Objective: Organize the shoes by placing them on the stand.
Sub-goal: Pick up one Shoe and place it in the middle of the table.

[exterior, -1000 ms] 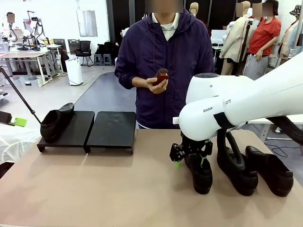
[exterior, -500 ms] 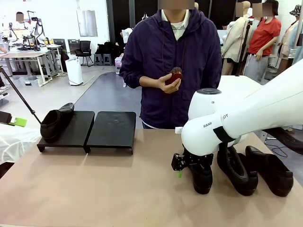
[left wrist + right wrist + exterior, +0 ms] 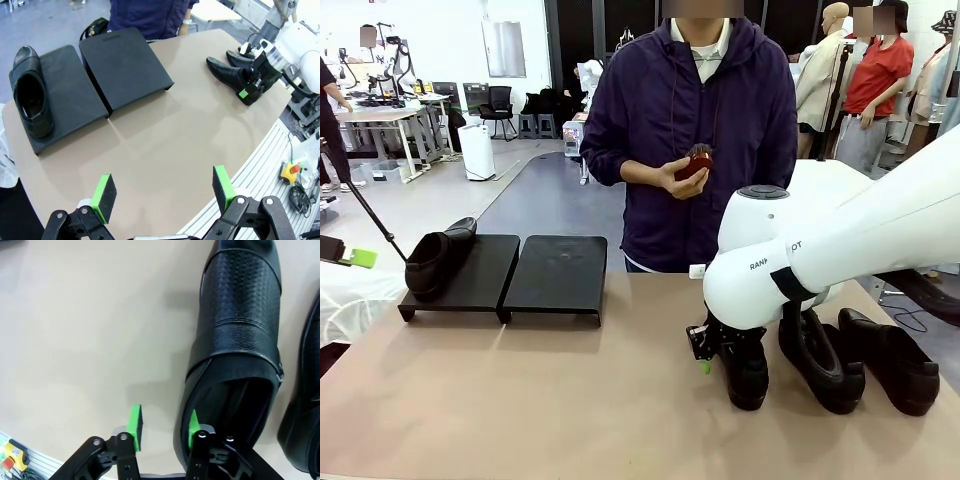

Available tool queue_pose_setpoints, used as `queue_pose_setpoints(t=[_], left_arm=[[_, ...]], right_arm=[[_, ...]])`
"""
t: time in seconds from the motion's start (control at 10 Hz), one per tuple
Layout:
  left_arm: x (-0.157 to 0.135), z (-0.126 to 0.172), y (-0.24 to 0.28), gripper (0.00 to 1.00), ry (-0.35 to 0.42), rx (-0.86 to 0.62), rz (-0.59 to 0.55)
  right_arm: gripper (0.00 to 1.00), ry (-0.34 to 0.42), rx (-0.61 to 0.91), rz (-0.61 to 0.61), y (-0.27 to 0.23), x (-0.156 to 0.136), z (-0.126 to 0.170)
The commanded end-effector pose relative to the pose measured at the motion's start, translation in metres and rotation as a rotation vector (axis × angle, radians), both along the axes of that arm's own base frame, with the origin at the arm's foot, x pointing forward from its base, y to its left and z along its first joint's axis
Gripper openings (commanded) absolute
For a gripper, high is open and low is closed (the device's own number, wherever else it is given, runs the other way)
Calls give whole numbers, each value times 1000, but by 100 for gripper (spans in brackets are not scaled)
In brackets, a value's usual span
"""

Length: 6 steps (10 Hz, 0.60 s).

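Right claw (image 3: 164, 422) lower, narrower than before, astride a shoe's (image 3: 240, 315) rim, unclamped; left claw (image 3: 162, 192) released; "RANK…OT" on arm (image 3: 880, 230).

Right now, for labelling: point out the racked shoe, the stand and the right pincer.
Racked shoe (image 3: 434, 262): front view, upper.
Stand (image 3: 555, 268): front view, bare top.
Right pincer (image 3: 164, 424): right wrist view, between fingertips.

R end effector (image 3: 163, 426) down low, jaws half apart; L end effector (image 3: 165, 189) spread wide.
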<state>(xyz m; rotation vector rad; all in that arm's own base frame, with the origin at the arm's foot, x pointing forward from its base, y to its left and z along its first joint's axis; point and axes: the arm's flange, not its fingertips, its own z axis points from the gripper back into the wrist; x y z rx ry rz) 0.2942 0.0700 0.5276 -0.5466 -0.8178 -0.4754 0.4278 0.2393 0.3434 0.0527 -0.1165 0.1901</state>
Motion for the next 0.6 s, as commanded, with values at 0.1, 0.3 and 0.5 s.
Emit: queue_pose_setpoints(t=[0.1,0.3,0.5], left_arm=[[-3,-2,0,100,3,8,-4],[-3,-2,0,100,3,8,-4],[-3,-2,0,100,3,8,-4]], right_arm=[[0,-49,-41,-29,-2,-2,-4],[0,-57,-55,-41,-7,0,-1],[0,-64,-51,-55,-15,-1,16]])
